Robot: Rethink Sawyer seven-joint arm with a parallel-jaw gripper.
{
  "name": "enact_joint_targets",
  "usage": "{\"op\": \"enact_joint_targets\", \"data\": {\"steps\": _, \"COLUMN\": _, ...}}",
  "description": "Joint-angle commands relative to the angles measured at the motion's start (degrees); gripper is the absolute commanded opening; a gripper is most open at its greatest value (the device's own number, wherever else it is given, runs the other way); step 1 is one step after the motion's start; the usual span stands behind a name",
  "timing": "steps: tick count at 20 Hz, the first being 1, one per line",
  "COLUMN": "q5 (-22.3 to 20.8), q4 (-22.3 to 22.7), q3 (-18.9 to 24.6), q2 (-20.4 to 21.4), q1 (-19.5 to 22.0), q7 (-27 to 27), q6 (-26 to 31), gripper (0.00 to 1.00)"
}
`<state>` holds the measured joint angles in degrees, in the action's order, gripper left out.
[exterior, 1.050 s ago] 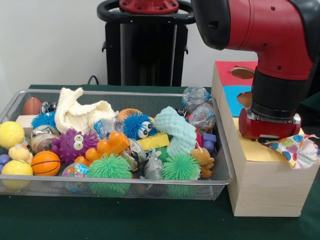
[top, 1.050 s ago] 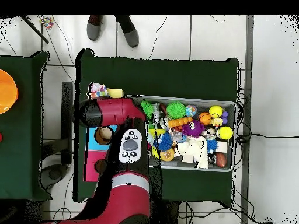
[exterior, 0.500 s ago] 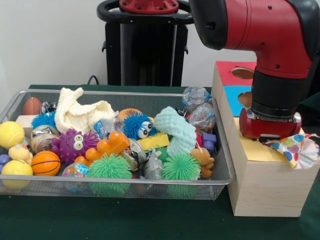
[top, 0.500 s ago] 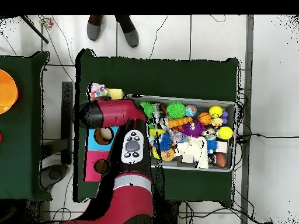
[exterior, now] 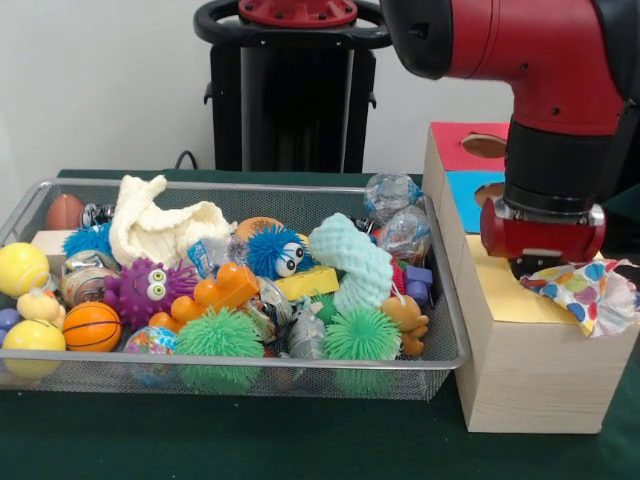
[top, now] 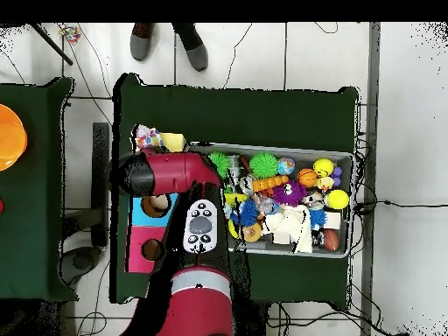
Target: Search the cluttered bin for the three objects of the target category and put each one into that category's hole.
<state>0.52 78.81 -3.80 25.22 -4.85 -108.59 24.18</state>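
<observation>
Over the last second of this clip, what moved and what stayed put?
The arm's wrist rose slightly above the wooden box. The dotted cloth lies on the box's yellow panel as before, shifted only a little. Whether the gripper holds it cannot be seen. The toys in the wire bin did not move.

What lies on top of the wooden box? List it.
On the wooden box lie red, blue and yellow panels, and a spotted cloth draped over its near corner. The arm covers the yellow panel's hole; the gripper's tips are hidden.

Green table (exterior: 200, 450); mesh bin (exterior: 250, 375); wooden box (exterior: 530, 370)
</observation>
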Motion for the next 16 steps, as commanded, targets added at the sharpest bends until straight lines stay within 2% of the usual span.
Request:
{"op": "enact_joint_targets", "data": {"steps": 1, "q5": -2.4, "q4": 9.3, "q3": 2.3, "q2": 7.9, "q1": 3.1, "q7": -0.1, "q6": 7.1, "gripper": 1.0}}
{"op": "enact_joint_targets", "data": {"steps": 5, "q5": -2.1, "q4": 11.0, "q3": 1.9, "q2": 12.7, "q1": 3.1, "q7": 1.0, "q6": 11.0, "gripper": 1.0}}
{"op": "enact_joint_targets", "data": {"steps": 7, "q5": -2.2, "q4": 11.5, "q3": 1.8, "q2": 13.6, "q1": 3.2, "q7": 1.2, "q6": 11.8, "gripper": 1.0}}
{"op": "enact_joint_targets", "data": {"steps": 16, "q5": -3.5, "q4": 10.2, "q3": 3.5, "q2": 11.3, "q1": 4.9, "q7": 0.7, "q6": 10.1, "gripper": 1.0}}
